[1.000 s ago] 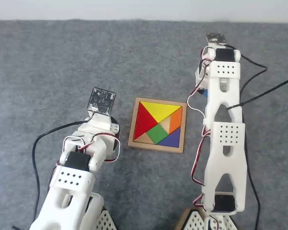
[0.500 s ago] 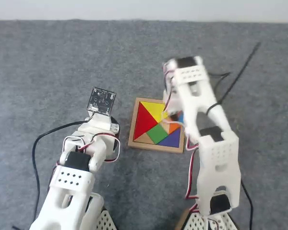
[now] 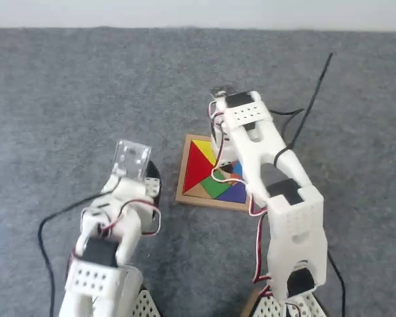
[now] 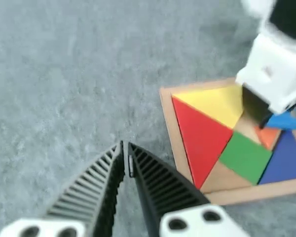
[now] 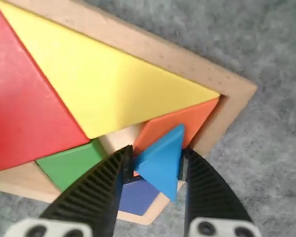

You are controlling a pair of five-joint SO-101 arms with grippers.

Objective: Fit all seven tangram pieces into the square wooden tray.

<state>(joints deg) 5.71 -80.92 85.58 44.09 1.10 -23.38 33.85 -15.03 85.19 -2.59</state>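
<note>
Both arms are chunky white plastic with grids of small round holes (very 3D-printed look). The right arm [image 3: 292, 228] has red, white and black wires looping off it, and the left arm [image 3: 96, 281] trails a black cable. Left claw [image 4: 125, 147] and right claw [image 5: 155, 155] have black ribbed fingers on white knuckles.

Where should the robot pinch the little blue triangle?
On its thin side edges, coming from above, as the right gripper does: one finger on a straight edge, the other at the opposite corner. The blue triangle is flat, so this should keep it level for lowering into the wooden tray.
</note>
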